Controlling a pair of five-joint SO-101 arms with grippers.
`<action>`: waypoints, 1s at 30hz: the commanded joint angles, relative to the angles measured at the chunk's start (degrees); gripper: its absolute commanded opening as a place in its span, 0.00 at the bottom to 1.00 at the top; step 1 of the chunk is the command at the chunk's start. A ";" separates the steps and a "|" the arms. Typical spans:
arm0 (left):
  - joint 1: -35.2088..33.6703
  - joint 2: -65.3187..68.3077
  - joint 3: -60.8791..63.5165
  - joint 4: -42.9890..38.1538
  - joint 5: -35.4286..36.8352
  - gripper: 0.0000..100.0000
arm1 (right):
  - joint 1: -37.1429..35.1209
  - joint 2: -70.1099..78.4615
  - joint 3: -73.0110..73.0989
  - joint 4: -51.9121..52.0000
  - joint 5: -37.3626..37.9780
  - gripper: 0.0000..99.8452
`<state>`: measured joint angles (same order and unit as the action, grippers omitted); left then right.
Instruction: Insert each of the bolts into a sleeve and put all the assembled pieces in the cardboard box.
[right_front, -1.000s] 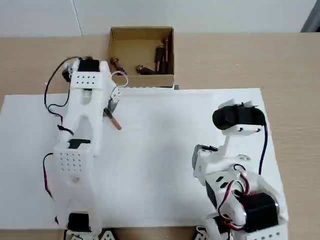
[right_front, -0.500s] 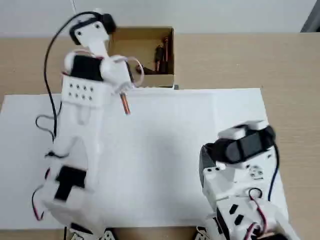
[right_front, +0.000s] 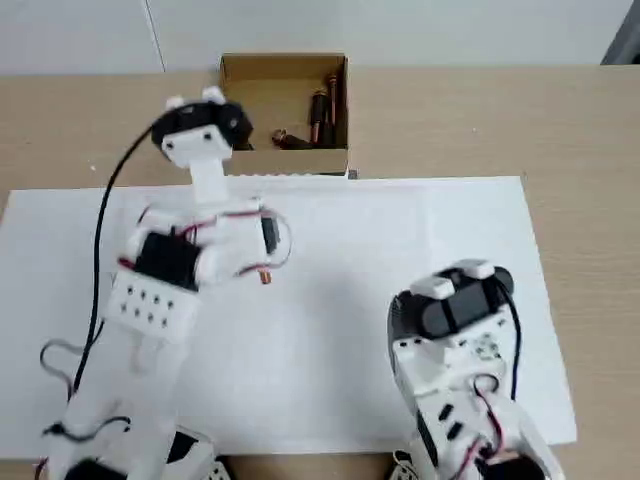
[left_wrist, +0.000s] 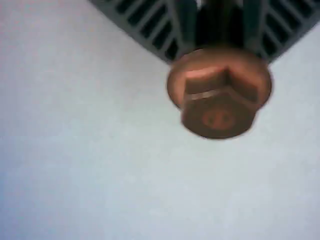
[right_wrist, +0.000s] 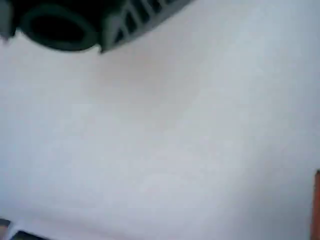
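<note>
A copper bolt (right_front: 265, 274) hangs over the white paper sheet (right_front: 350, 300), left of centre, with my left gripper (right_front: 266, 258) shut on it. In the left wrist view its hexagonal flanged head (left_wrist: 219, 95) points at the camera. A dark part behind the head sits between the ribbed fingers (left_wrist: 145, 25). The open cardboard box (right_front: 284, 60) stands at the back of the table and holds several dark-and-copper assembled pieces (right_front: 318, 110). My right gripper (right_front: 400, 312) is low over the paper at the front right, with a dark hollow sleeve held in its fingers.
The paper covers most of the wooden table (right_front: 500, 120). The left arm's upper part (right_front: 200, 135) rises just in front of the box. The right arm's body (right_front: 455, 360) fills the front right corner.
The left arm has drawn back from the box's front edge toward the front, bringing the bolt down over the paper. The right arm has shifted a little where it stands.
</note>
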<state>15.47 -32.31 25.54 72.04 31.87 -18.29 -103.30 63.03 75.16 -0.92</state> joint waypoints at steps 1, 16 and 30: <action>0.79 -11.43 9.63 -9.32 -1.14 0.01 | 0.13 -0.66 2.90 -6.37 0.44 0.00; 0.53 -48.00 37.23 -24.00 -3.34 0.01 | -17.01 -0.66 17.41 -22.29 4.57 0.00; 0.88 -71.38 46.64 -23.91 4.57 0.01 | -25.19 -0.66 24.88 -33.54 11.43 0.00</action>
<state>16.00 -102.81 73.10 49.80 32.13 -42.64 -103.65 88.00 45.27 8.04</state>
